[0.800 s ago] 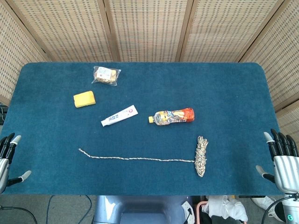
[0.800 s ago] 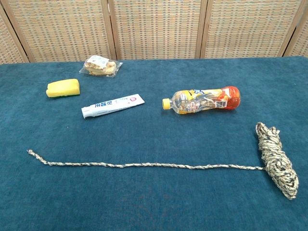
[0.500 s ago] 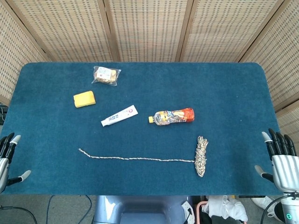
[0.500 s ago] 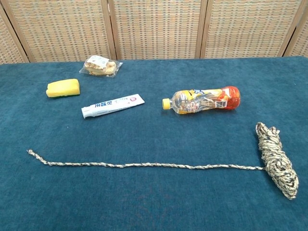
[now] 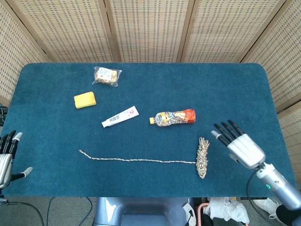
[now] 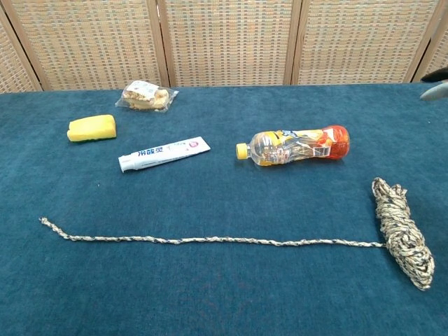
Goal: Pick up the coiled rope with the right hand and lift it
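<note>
The coiled rope [image 5: 202, 157] lies near the table's front right, a long loose strand [image 5: 136, 160] trailing from it to the left; the chest view shows the coil [image 6: 401, 232] at its right edge. My right hand [image 5: 239, 145] hovers just right of the coil, fingers spread and holding nothing; only its fingertips [image 6: 435, 87] show in the chest view, at the right edge. At the front left corner of the table, my left hand [image 5: 6, 157] stays open, fingers apart.
A plastic bottle [image 5: 173, 117] lies just behind the coil. Further left are a toothpaste tube [image 5: 120, 117], a yellow sponge [image 5: 85, 100] and a bagged snack [image 5: 106, 75]. The blue table [image 5: 225, 94] ends at wicker screens behind.
My right hand has swung in from the table's right front corner to beside the coil. The left hand has sunk slightly. The rope has not moved.
</note>
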